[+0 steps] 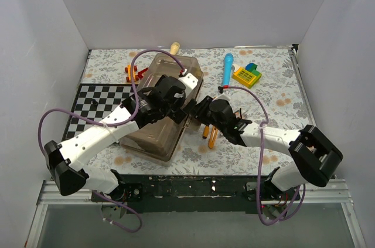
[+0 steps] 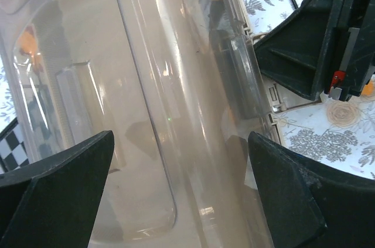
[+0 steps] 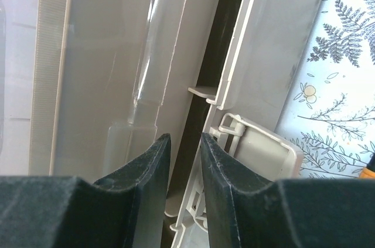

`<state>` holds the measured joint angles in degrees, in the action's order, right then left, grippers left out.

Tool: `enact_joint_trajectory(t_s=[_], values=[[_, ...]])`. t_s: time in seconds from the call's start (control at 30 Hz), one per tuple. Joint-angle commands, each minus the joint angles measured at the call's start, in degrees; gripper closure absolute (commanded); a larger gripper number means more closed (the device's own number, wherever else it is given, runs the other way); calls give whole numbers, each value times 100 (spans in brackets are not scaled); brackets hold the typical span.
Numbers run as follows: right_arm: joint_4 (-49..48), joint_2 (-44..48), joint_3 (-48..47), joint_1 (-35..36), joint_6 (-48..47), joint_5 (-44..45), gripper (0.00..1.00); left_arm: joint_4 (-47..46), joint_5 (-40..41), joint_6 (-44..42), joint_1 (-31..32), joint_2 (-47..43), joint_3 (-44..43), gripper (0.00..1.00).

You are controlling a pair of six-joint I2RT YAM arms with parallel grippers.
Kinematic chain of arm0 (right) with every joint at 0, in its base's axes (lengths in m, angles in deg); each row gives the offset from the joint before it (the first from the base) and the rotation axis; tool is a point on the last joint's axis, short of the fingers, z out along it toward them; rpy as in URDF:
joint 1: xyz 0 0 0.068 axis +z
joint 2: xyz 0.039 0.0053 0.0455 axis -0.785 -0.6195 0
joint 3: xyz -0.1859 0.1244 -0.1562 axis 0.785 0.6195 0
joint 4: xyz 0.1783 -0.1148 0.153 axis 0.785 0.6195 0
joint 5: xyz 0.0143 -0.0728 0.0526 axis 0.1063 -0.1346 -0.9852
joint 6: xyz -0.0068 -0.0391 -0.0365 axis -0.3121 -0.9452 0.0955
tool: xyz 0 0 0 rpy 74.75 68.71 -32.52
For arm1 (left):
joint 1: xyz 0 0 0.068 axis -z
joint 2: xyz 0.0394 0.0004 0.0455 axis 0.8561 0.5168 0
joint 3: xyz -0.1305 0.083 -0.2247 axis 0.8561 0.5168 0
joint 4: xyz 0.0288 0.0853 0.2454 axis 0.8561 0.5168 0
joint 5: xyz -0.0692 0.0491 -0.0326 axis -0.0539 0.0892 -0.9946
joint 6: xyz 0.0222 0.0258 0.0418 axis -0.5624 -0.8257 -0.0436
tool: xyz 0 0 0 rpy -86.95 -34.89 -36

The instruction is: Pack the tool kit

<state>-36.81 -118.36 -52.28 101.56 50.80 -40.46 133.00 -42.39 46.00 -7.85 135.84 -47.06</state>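
White walls are boxing in a counter [image 1: 281,84] covered by a floral cloth. Over it, the left hand [image 2: 180,142] is hovering above the clear lid of the toolbox [image 1: 158,136], its fingers [image 2: 64,195] spread wide, released and gripping nothing. The right hand [image 3: 184,142] is sitting at the toolbox's right edge, just beside a tan latch [image 3: 261,148]. Its fingers [image 3: 140,201] are drawn almost together, leaving only a slit, and whether they are pinching the rim cannot be told.

The toolbox is lying mid-counter under both hands, its lid down or nearly so. Just right of the toolbox, two orange-handled screwdrivers [image 1: 212,138] are lying loose on the cloth. Behind its left corner, a red-and-orange toy car is lying outside it too. Farther right of the toolbox, a blue cylindrical tool [image 1: 227,67] and a yellow toy block [image 1: 246,75] are resting, and a checkerboard mat [image 1: 99,104] is lying to its left.

The step in hand appears to be working the latch or lid on the toolbox's right side, with packing barely begun. The next move is probably calling for the lid to be freed and swung up while the left hand steadies the box, so the loose tools can go in.
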Motion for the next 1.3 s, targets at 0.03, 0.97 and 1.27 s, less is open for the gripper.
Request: enact_joint_trajectory(t_s=[0.03, 0.97, 1.27], values=[[887, -457, 20, 25, -86, 47, 63, 163, 1000, -418, -14, -234, -267, 2], [1125, -915, -209, 25, -95, 38, 65, -206, 613, -594, -1436, -1315, 225, 2], [1204, -994, -297, 25, -121, 38, 66, -417, 411, -462, -2184, -1605, 462, 2]])
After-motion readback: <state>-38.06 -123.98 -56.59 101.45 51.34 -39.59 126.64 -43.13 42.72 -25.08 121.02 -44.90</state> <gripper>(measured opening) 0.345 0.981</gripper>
